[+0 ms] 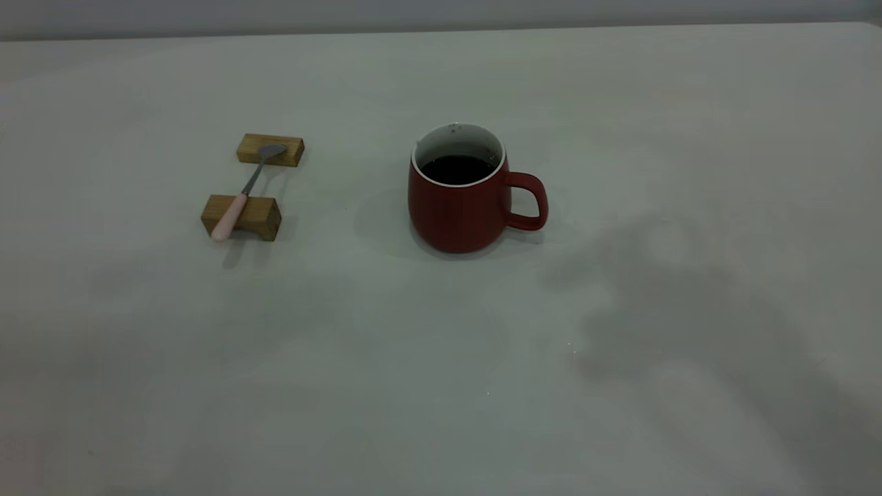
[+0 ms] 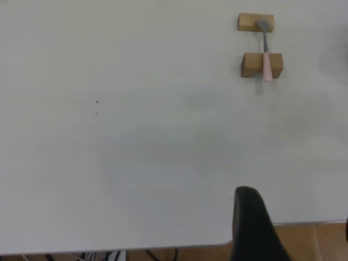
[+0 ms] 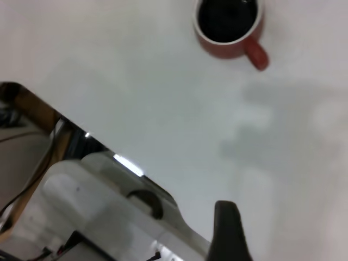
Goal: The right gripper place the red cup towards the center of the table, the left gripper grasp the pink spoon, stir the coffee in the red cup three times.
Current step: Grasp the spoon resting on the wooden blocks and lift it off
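Note:
The red cup [image 1: 458, 213] stands upright near the middle of the table [image 1: 441, 358], handle to the right, with dark coffee [image 1: 456, 169] inside. In the right wrist view the cup [image 3: 231, 50] and coffee [image 3: 225, 19] lie far from my right gripper [image 3: 288, 239], which is open with only one dark finger [image 3: 228, 234] showing. The pink spoon [image 1: 242, 196] rests across two wooden blocks at the left. My left gripper [image 2: 296, 234] hangs open over the table's near edge, far from the spoon [image 2: 265, 54]. Neither gripper appears in the exterior view.
The spoon's bowl lies on the far block [image 1: 286, 151] and its pink handle on the near block [image 1: 258, 219]. An arm's shadow [image 1: 689, 310] falls on the table right of the cup. A white rig mount [image 3: 92, 217] sits beyond the table edge.

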Controlling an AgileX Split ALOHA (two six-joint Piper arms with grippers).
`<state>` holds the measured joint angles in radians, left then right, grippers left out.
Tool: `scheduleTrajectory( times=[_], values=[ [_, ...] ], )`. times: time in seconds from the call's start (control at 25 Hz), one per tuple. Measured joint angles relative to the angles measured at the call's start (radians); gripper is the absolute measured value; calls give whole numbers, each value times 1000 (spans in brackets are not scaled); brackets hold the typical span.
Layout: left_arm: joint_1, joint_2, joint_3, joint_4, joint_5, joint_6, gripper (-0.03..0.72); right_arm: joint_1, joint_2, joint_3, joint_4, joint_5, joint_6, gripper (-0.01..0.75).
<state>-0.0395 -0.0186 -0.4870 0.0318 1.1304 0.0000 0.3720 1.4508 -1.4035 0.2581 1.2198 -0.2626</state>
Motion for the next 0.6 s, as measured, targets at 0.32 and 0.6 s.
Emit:
scheduleTrajectory(
  times=[0.32,0.6],
  values=[
    [0,0,0,0,0,0,478,-2,-462,391,-86,15,123,634],
    [0,0,0,0,0,0,478,-133,-1009,730,-99,-28,140,634]
  ],
)
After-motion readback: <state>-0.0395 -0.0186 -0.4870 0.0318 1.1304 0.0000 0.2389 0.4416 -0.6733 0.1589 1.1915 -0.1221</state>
